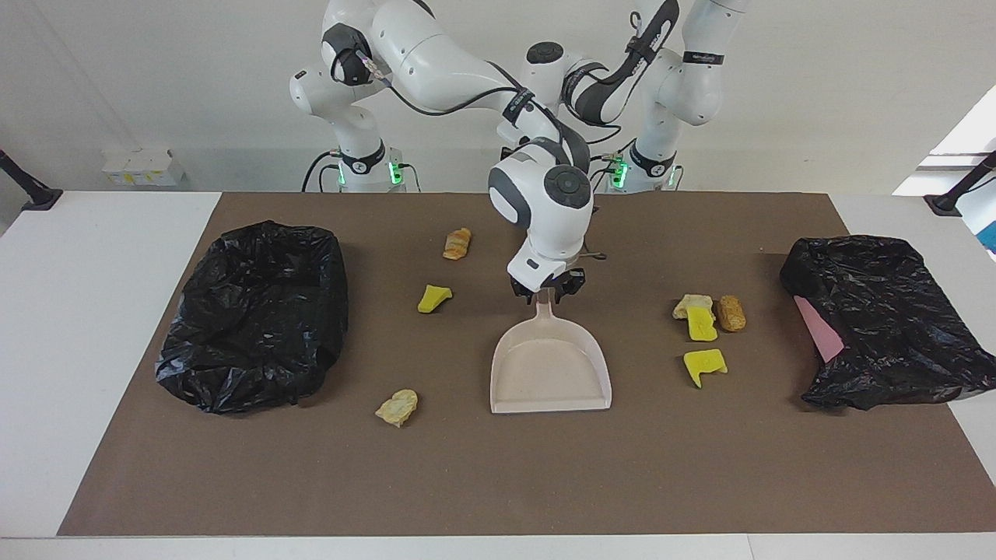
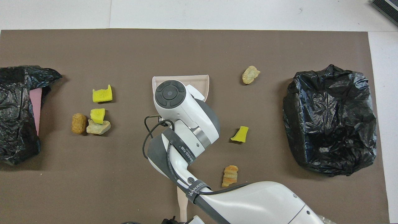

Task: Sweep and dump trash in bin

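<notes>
A beige dustpan point(image 1: 549, 369) lies flat mid-mat, handle toward the robots; its rim shows in the overhead view point(image 2: 180, 78). My right gripper point(image 1: 547, 292) is down on the handle, fingers close on both sides. Trash lies scattered: an orange-brown lump point(image 1: 457, 243) point(image 2: 230, 175), a yellow chunk point(image 1: 434, 298) point(image 2: 240, 134) and a tan lump point(image 1: 398, 407) point(image 2: 250, 74) toward the right arm's end. Several scraps cluster toward the left arm's end, among them a yellow chunk point(image 1: 705, 365) point(image 2: 102, 95) and a brown lump point(image 1: 731, 313) point(image 2: 78, 123). My left arm reaches down to the handle's end; only dark tips point(image 2: 169, 220) show.
A bin lined with a black bag point(image 1: 257, 334) point(image 2: 329, 121) stands at the right arm's end. A crumpled black bag over something pink point(image 1: 879, 319) point(image 2: 18, 112) lies at the left arm's end. A beige stick point(image 2: 182, 202) shows at the overhead view's bottom edge.
</notes>
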You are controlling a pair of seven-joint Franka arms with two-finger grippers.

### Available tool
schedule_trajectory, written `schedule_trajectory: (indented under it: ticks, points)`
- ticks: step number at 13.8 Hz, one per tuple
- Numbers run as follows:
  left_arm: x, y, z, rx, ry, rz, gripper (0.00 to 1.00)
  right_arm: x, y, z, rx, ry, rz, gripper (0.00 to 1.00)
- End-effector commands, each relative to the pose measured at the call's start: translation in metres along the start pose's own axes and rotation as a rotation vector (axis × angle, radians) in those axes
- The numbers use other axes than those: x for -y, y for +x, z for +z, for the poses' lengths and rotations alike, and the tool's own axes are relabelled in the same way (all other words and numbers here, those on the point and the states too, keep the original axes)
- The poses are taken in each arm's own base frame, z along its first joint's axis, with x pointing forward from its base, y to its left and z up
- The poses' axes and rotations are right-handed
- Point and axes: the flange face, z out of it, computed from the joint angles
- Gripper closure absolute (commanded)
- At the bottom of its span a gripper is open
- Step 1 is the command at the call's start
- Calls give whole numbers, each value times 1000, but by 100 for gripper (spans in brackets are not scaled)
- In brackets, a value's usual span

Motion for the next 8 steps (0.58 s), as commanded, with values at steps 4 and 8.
schedule_trajectory:
  ticks: [4,8]
  points:
    - [8,0,4,14,8,-9,100,-5,-21,3,40,-1,8,43]
    - [32,34,-1,6,2,-106,100,-9,-27,6,41,-5,2,83]
